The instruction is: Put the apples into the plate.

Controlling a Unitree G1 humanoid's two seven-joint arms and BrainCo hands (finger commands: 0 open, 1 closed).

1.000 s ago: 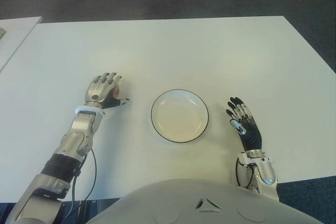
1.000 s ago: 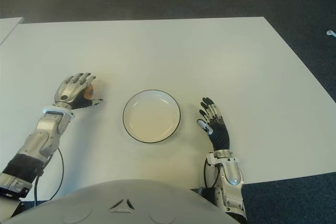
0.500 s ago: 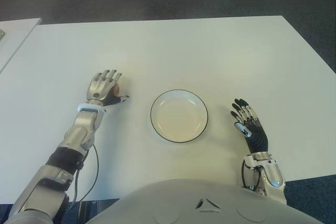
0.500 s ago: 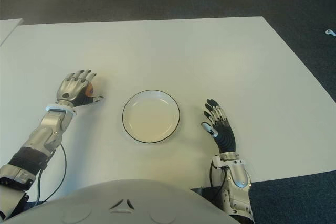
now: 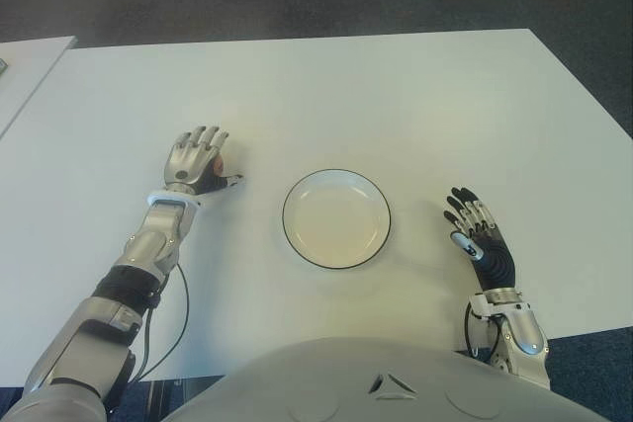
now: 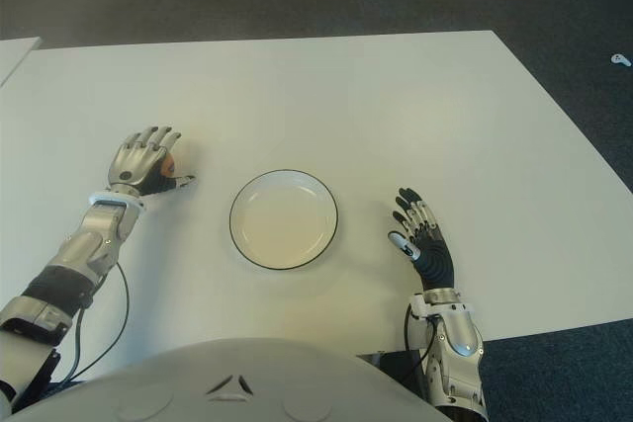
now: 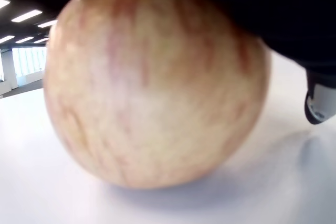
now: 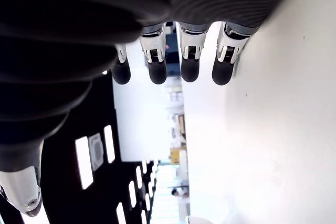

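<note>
Left hand [image 5: 194, 160] covers the apple [image 7: 152, 98], fingers apparently spread, grasp unconfirmed; premature lifting risks the apple rolling across the surface [image 5: 376, 96].

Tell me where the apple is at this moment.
The apple sits on the white table under the left hand, to the left of the empty plate.

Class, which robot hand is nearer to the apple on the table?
Left. The left robot hand is right over the apple, covering most of it. The right robot hand shows beyond the plate, on its right side.
</note>
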